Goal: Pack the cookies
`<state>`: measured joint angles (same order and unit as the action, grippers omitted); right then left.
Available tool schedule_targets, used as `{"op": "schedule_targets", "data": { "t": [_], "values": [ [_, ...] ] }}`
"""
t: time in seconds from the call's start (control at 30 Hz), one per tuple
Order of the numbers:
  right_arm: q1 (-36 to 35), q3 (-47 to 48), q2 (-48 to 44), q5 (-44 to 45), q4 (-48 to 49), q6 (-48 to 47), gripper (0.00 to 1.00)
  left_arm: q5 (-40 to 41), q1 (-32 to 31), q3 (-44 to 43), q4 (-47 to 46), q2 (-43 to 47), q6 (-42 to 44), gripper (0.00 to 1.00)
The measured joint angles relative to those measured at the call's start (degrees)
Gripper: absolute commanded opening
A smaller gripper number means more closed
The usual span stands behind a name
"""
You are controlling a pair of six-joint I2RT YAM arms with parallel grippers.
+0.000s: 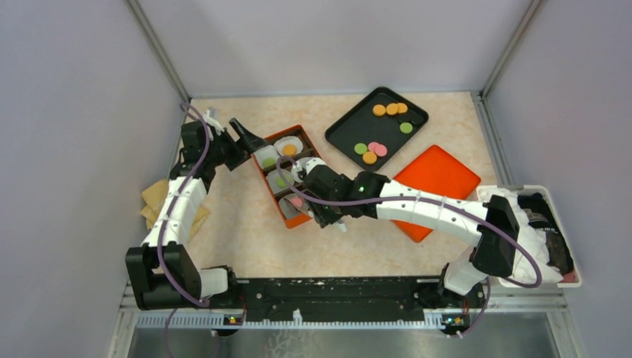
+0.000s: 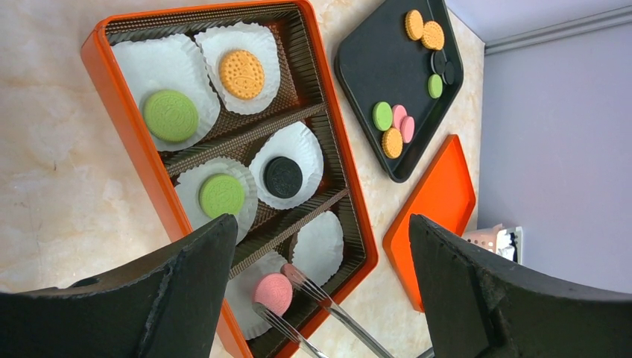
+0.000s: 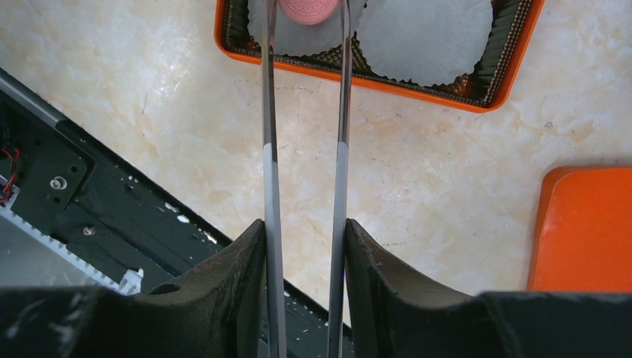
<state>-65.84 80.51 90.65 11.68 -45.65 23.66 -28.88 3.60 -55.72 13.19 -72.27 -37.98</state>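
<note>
An orange box holds white paper cups. Its cups hold a green cookie, an orange one, a black one and a second green one. My right gripper is shut on metal tongs. The tong tips straddle a pink cookie lying in the near-left cup; it also shows in the right wrist view. The cup beside it is empty. My left gripper is open and empty above the box. Several more cookies lie on a black tray.
An orange lid lies right of the box, under my right arm. A white basket with dark and white things stands at the far right. A tan bundle lies by the left wall. The black base rail is near the tongs.
</note>
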Motion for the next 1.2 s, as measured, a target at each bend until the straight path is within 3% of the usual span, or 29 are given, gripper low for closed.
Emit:
{"op": "schedule_targets", "data": {
  "t": [0.2, 0.53, 0.93, 1.1, 1.2],
  "values": [
    [0.0, 0.1, 0.0, -0.3, 0.2, 0.0, 0.47, -0.2, 0.0, 0.0, 0.1, 0.0, 0.2, 0.92],
    [0.0, 1.4, 0.6, 0.7, -0.1, -0.1, 0.44, -0.2, 0.0, 0.0, 0.1, 0.0, 0.5, 0.92],
    [0.8, 7.3, -2.2, 15.6, -5.2, -1.5, 0.43, -0.7, 0.0, 0.0, 0.1, 0.0, 0.4, 0.92],
    [6.8, 6.4, -5.4, 17.8, -4.9, -1.6, 0.42, -1.4, 0.0, 0.0, 0.1, 0.0, 0.4, 0.92],
    [14.0, 3.2, -7.6, 17.3, -3.2, -1.6, 0.42, -1.8, 0.0, 0.0, 0.1, 0.0, 0.4, 0.91]
  ]
}}
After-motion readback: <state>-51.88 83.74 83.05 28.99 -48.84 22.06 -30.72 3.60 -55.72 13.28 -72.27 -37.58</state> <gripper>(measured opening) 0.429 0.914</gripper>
